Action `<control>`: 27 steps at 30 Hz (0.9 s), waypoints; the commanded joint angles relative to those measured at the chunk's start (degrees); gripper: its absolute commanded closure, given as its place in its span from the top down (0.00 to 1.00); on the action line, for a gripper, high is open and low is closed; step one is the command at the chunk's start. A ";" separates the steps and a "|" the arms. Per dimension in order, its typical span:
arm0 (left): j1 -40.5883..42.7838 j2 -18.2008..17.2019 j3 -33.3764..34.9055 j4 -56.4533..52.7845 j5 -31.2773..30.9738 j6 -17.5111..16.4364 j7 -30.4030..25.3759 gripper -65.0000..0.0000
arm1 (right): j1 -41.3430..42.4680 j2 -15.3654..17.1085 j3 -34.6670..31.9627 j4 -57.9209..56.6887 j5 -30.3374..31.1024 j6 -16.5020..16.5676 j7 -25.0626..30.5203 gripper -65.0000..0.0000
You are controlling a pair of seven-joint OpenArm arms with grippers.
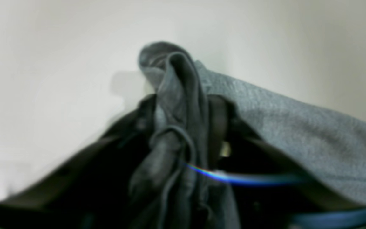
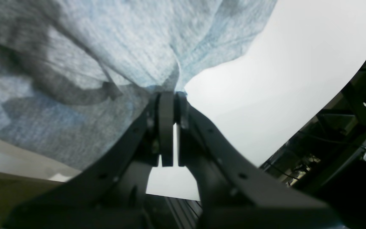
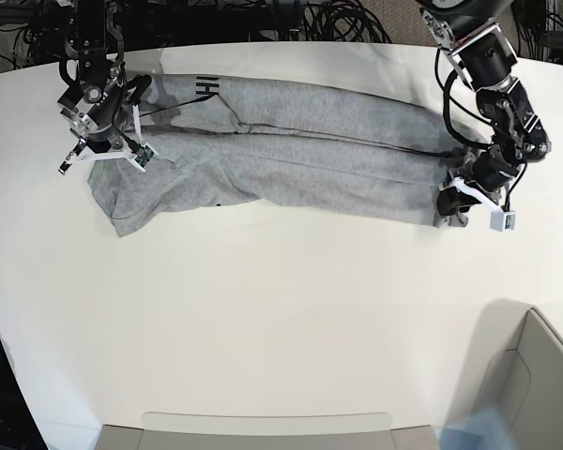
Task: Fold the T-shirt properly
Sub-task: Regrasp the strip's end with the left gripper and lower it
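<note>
On white table point(image 3: 281, 309): one T-shirt point(image 3: 291, 159), two arms gripping.

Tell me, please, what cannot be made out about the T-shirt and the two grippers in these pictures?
- Left wrist view: left gripper is blurred and wrapped in bunched T-shirt, so its grip is unclear.
- Base view: the black lettering is mostly folded under, unreadable.
- Base view: right gripper's grip is hard to judge.
- Right wrist view: cloth runs off the top edge.

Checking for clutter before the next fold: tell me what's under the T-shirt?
Only the white table shows around the T-shirt. Anything beneath the cloth is covered and cannot be seen.
</note>
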 commanded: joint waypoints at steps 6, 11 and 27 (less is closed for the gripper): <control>3.23 -3.91 0.73 -5.09 13.81 3.35 19.19 0.00 | 0.50 -1.41 0.04 0.90 -6.04 0.89 -0.01 0.00; 3.23 -5.94 0.73 -5.18 13.81 3.35 19.54 0.00 | 1.37 -2.90 -0.23 0.72 -8.23 0.89 0.08 0.00; -4.16 -13.58 -2.70 -4.92 13.81 3.35 17.17 0.00 | 5.68 -7.38 0.56 0.90 -8.50 0.89 -0.18 0.00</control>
